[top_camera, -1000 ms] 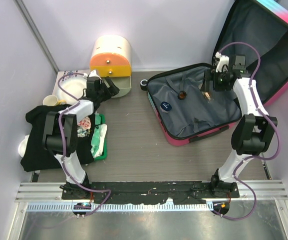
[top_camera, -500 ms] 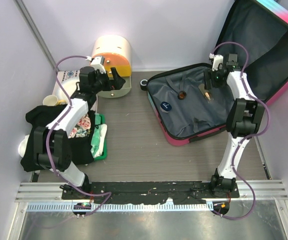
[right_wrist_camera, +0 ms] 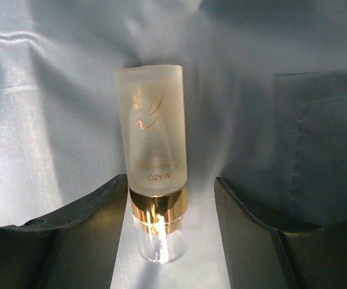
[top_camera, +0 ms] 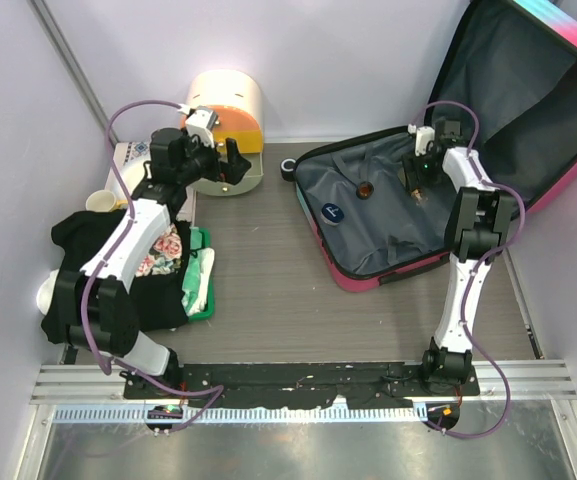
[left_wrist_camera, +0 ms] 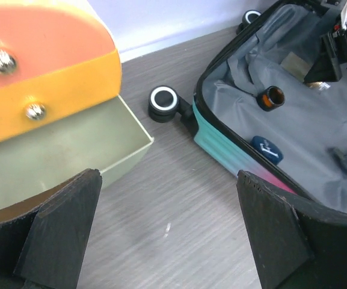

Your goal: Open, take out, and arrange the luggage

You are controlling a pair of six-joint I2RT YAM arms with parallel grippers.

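Observation:
The luggage (top_camera: 408,268) lies open at the right of the table, its pink and turquoise lid (top_camera: 528,90) leaning back against the wall and its grey lining exposed. A frosted bottle (right_wrist_camera: 152,126) with a gold band lies on the lining. My right gripper (right_wrist_camera: 170,180) is open, its fingers either side of the bottle's gold band and clear cap; in the top view it (top_camera: 415,175) hovers over the back of the case. My left gripper (top_camera: 230,160) is open and empty above the table beside the drawer box, facing the luggage (left_wrist_camera: 233,150).
A small brown jar (top_camera: 366,189) and a blue round item (top_camera: 332,212) lie in the case. The cream-and-orange drawer box (top_camera: 223,115) has its bottom drawer (left_wrist_camera: 59,156) open. A black garment (top_camera: 78,270) and green tray (top_camera: 203,280) sit at the left.
My left arm has lifted higher beside the drawer box. My right gripper has moved down, closing in over the bottle.

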